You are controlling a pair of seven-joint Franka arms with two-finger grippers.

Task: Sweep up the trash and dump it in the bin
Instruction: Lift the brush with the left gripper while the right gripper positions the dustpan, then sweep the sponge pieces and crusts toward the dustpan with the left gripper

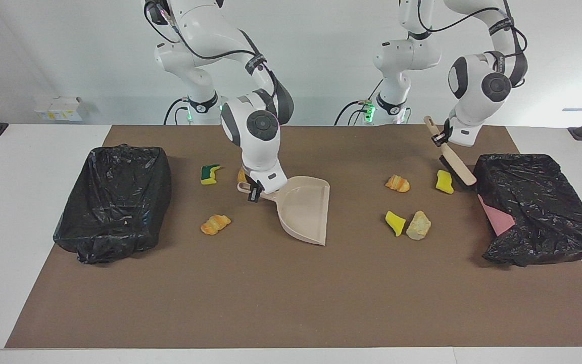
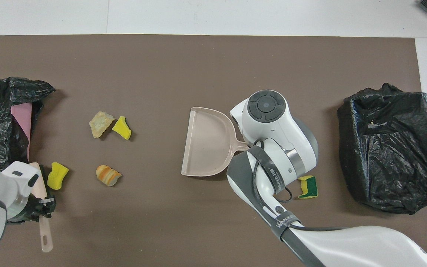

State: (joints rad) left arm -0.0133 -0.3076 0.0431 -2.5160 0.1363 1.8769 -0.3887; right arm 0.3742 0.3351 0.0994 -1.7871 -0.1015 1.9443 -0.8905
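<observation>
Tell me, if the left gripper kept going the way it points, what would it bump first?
The left gripper points down along the brush it holds. Going on, the bristles would likely meet the brown mat beside the yellow sponge piece, close to the black-bagged bin. Depth is hard to judge.

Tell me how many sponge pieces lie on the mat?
3. One yellow piece lies beside the brush, near the bin at the left arm's end; a second yellow piece beside the pale lump; the green-backed piece near the right claw. The arms might hide more.
</observation>
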